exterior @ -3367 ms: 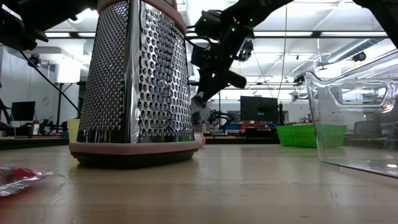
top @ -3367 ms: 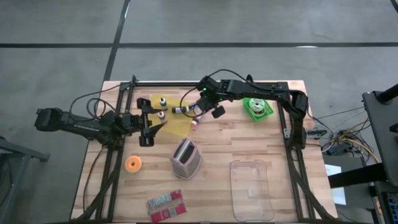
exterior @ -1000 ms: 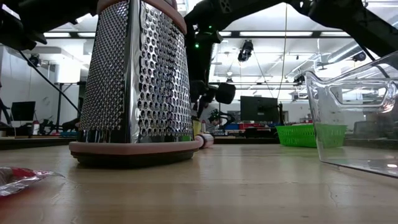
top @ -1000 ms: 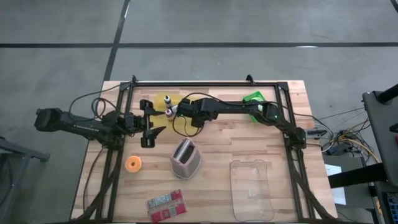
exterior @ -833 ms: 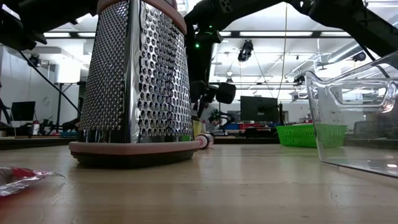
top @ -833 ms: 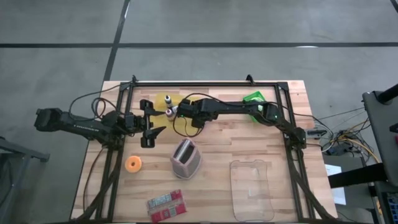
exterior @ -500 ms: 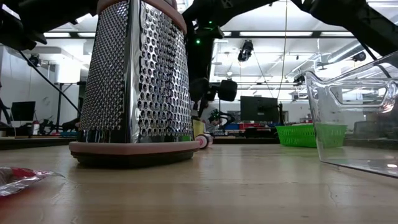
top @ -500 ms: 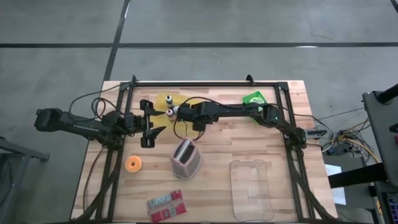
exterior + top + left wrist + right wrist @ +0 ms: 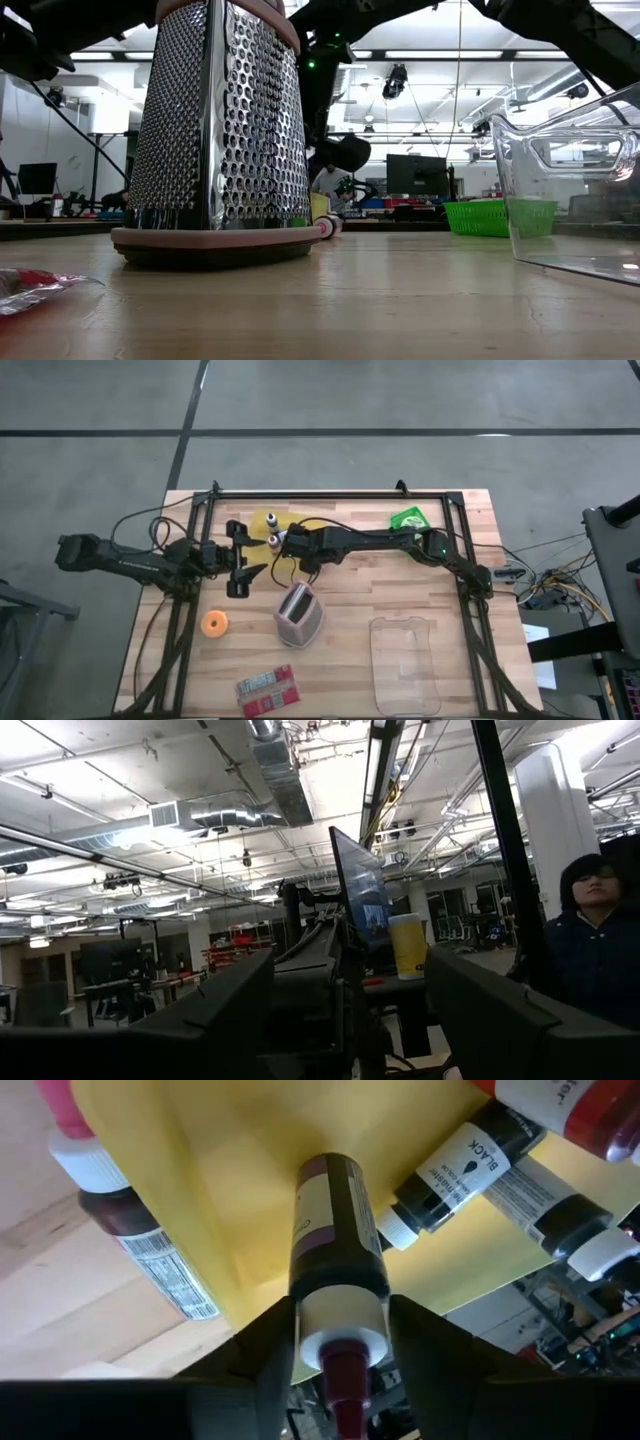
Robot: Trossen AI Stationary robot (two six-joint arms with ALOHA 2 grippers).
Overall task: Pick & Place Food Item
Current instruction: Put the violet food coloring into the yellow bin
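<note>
Bottle (image 9: 335, 1250) between spread right jaws, neighbouring bottle label (image 9: 468, 1158) reads "BLACK", left jaws spread.

Overhead even, soft shadows; low view backlit by ceiling strip lights (image 9: 420, 54) (glare), foreground perhaps slightly blurred.

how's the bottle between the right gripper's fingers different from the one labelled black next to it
The bottle between the fingers has a dark reddish body with a white collar and red tip facing the right gripper, and its label is unreadable. The BLACK bottle has a black body, a readable white label and a white cap, and lies at an angle, clear of the fingers. Both are small bottles on the yellow sheet.
</note>
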